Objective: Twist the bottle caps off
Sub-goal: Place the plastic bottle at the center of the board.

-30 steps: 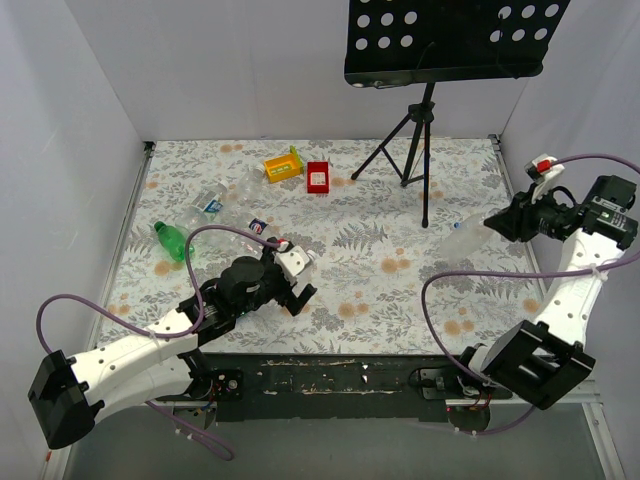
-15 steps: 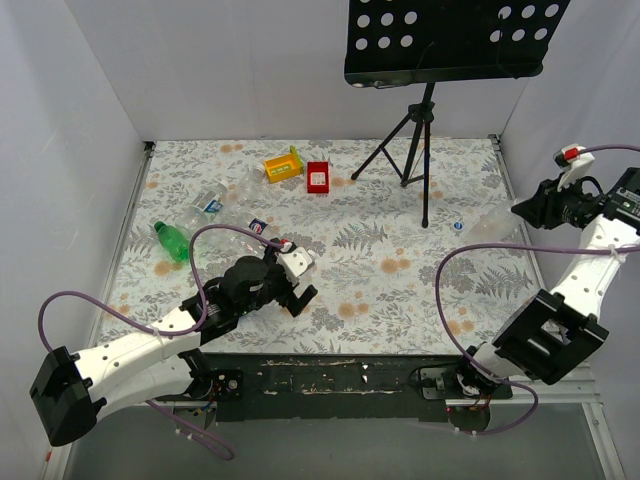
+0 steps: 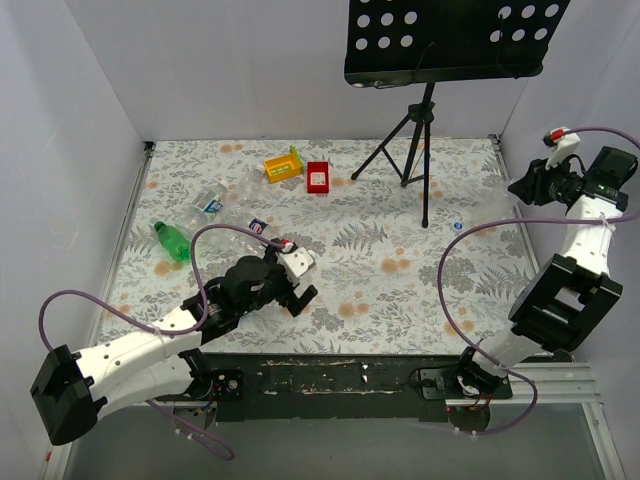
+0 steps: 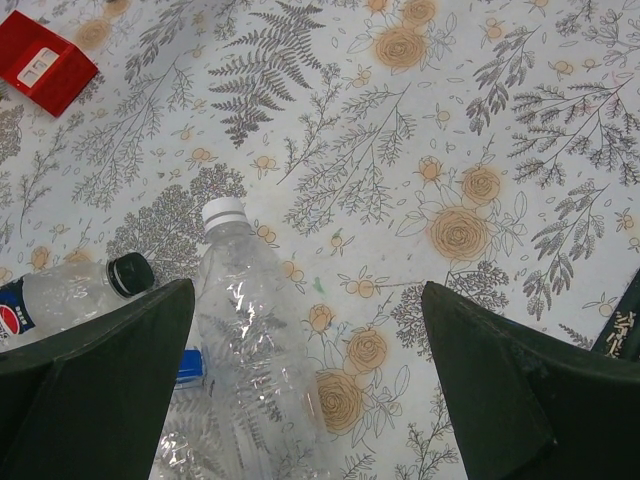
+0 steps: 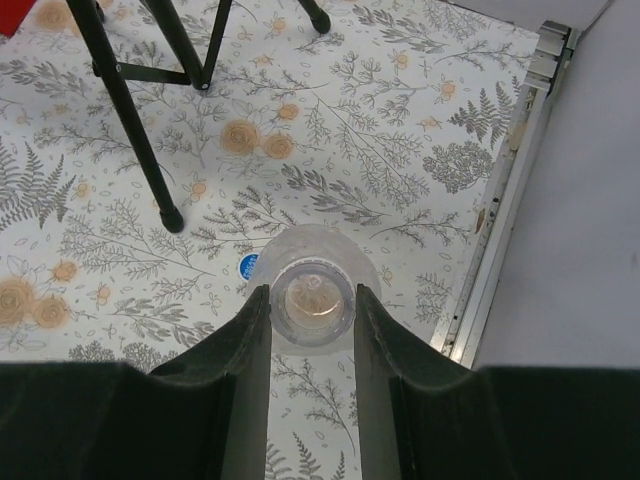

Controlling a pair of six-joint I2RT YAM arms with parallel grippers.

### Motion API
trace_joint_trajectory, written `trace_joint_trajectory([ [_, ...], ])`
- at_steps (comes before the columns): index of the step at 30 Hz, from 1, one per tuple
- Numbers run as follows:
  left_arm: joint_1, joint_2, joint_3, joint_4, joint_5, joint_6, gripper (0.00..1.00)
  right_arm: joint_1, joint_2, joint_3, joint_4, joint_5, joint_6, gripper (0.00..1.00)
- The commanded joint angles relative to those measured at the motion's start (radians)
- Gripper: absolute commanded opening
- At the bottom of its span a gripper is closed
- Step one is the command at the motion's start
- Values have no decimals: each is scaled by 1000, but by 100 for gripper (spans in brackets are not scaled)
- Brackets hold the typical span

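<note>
My right gripper (image 5: 312,300) is shut on the neck of a clear bottle (image 5: 312,262), seen from above. The bottle's mouth is open, with no cap on it. A small blue cap (image 5: 250,264) lies loose on the table beside it, and it also shows in the top view (image 3: 457,226). In the top view the right gripper (image 3: 522,189) is raised at the far right edge. My left gripper (image 4: 308,300) is open above a clear bottle (image 4: 250,340) with a white cap (image 4: 224,212). A blue-labelled bottle with a dark cap (image 4: 130,273) lies to its left.
A music stand's tripod (image 3: 418,150) stands at the back right, one foot (image 5: 171,218) near the blue cap. A yellow tray (image 3: 283,164) and a red tray (image 3: 318,177) sit at the back. A green bottle (image 3: 170,240) and other clear bottles (image 3: 212,203) lie left.
The right gripper has moved right and back with the bottle, away from the table's middle. The blue cap has come off and stays on the table. The left arm has barely moved.
</note>
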Motion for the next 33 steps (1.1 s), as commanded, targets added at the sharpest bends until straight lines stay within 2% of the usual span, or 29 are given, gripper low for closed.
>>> trace_joint_trajectory([
  [1, 4, 7, 2, 4, -16, 14, 98, 40, 45, 51, 109, 50, 58, 2],
  [6, 4, 7, 0, 10, -19, 15, 98, 68, 114, 97, 86, 76, 61, 4],
  [33, 6, 15, 2, 7, -13, 17, 98, 89, 171, 129, 34, 120, 45, 12],
])
